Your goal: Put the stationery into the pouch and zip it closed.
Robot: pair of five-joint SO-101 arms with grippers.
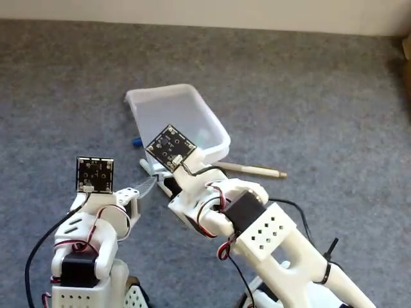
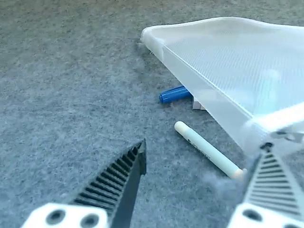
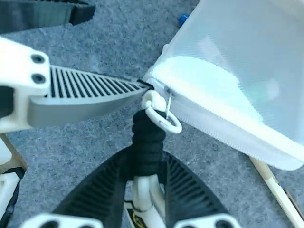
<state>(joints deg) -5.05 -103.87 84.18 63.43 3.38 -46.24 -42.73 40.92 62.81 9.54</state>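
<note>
Right gripper [image 3: 145,161] is being clenched on the zipper pull [image 3: 147,135] of the pouch [image 3: 247,71], at mid carpet [image 1: 321,83]; left gripper [image 2: 204,146] is starting to close astride the white pen [image 2: 190,137] beside the pouch corner.

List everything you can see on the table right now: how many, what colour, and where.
pouch: one, translucent white, mid-table; something pale green blurred inside
zipper pull: one, black cord on a white ring, at the pouch's corner
white pen: one, white with a pale cap, on the carpet beside the pouch
marker: one, blue, poking out from under the pouch
small item: one, white, by the marker under the pouch's edge; too small to name
pencil: one, beige, on the carpet beside the pouch
carpet: grey, covering the table
left gripper: open, above the white pen
right gripper: shut on the zipper pull
</note>
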